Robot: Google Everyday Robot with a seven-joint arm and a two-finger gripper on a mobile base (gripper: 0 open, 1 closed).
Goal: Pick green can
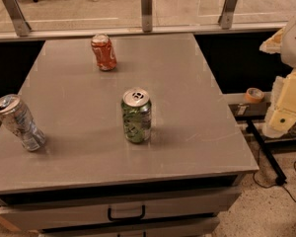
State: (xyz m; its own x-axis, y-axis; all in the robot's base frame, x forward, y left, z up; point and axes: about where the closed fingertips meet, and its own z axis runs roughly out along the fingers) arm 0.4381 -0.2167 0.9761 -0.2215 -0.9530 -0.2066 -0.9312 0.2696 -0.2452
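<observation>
Surveying the grey table (187, 132), I find it fills most of the frame, and its flat top is why all three cans rest unaided. At the right edge of the frame the gripper (285, 110) hangs off the table, well apart from every can. It is released, not clenched. The green can (136, 115) stands upright near the frame's centre, untouched, with open room around it for an approach. The silver-grey can (20, 122) sits tilted at the left, and the orange-red can (103, 52) stands in the upper left.
</observation>
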